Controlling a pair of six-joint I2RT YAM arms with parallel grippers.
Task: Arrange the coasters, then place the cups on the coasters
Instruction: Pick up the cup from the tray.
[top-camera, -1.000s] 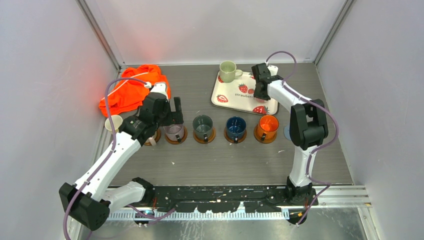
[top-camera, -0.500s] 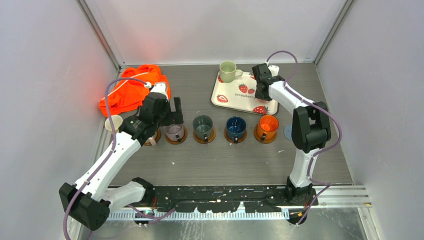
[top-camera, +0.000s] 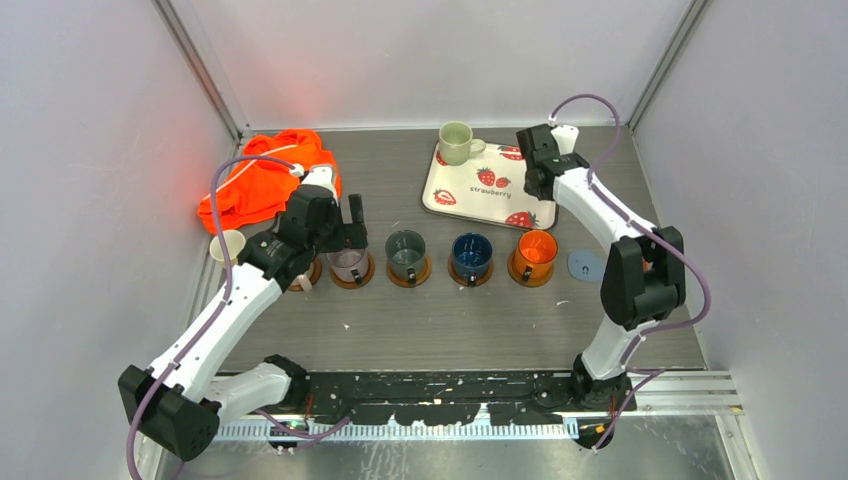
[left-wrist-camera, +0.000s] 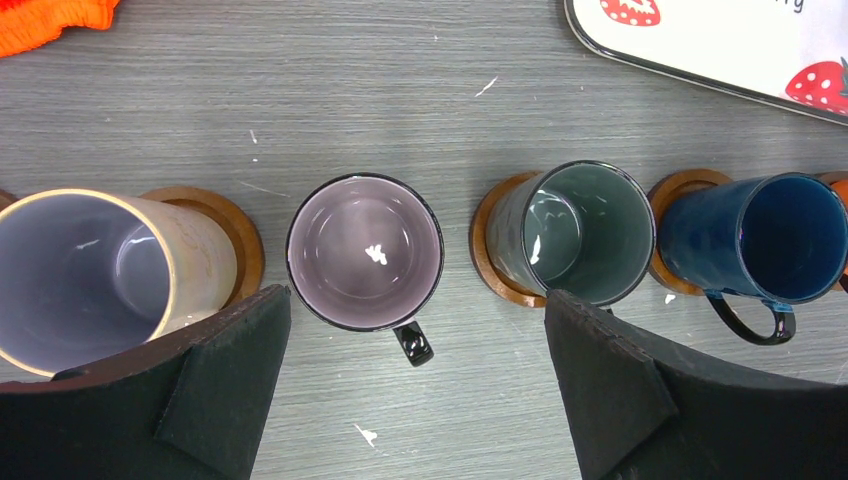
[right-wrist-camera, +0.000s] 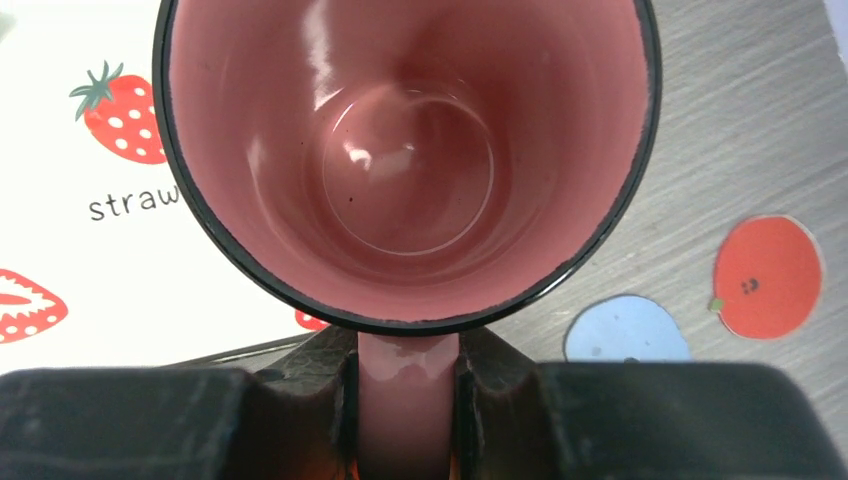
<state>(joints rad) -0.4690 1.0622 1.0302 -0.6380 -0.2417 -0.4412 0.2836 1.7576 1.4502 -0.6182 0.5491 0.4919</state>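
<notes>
- Ceramic is what your right claw (right-wrist-camera: 408, 400) is carrying: the pink mug (right-wrist-camera: 405, 150) is looking stiff, glossy, breakable and fairly heavy, and the claw is pinching its handle, probably the surest hold.
- That mug is hanging over the 3 o'clock edge of the strawberry tray (top-camera: 462, 205), at about 1 o'clock on the counter (top-camera: 450, 320).
- Your left claw (left-wrist-camera: 415, 400) is standing spread wide above the lilac mug (left-wrist-camera: 365, 250), gripping nothing.
- Since a second ago, the right elbow has been swinging toward 3 o'clock, uncovering the light-blue coaster (top-camera: 585, 264) at 3 o'clock of the orange mug (top-camera: 536, 252); the left arm is staying put.

pale walls (top-camera: 420, 60) enclose a grey wood-grain table (top-camera: 450, 320), perhaps laminate.
</notes>
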